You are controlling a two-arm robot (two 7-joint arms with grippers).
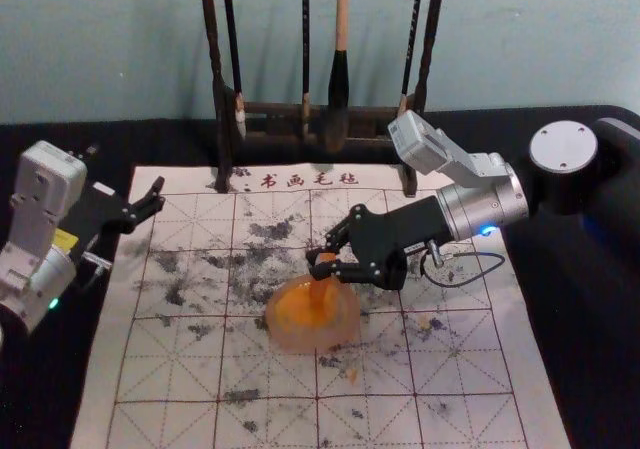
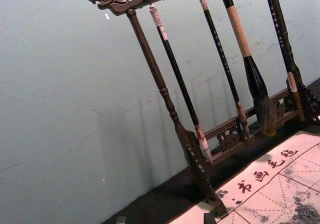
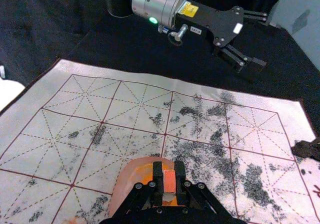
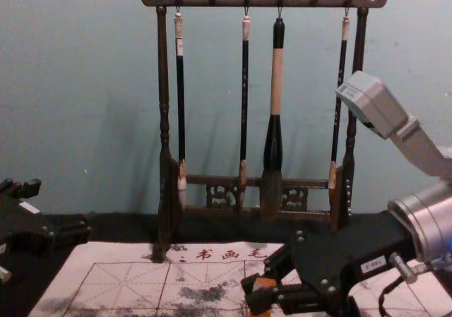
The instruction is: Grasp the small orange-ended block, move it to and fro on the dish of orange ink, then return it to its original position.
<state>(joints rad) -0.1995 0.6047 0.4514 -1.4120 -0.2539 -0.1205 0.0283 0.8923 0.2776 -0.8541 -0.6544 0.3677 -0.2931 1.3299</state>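
Right gripper (image 1: 317, 264) clamps block (image 3: 169, 181) at dish (image 1: 289, 340), between mat's (image 1: 460, 369) side edges | Inking, presumably; next, level to-and-fro strokes | Left gripper (image 3: 262, 40): jaws apart, near left edge

The rack (image 4: 226, 1) looks wooden (glossy), the tablecloth (image 1: 600, 329) matt.

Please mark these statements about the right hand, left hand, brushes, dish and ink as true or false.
1. The right hand grips the orange-ended block. True.
2. The left hand is closed around a brush. False: the left hand is open and empty.
3. Four brushes hang from the rack. True.
4. The dish stands on the mat. True.
5. The ink is green. False: it is orange.
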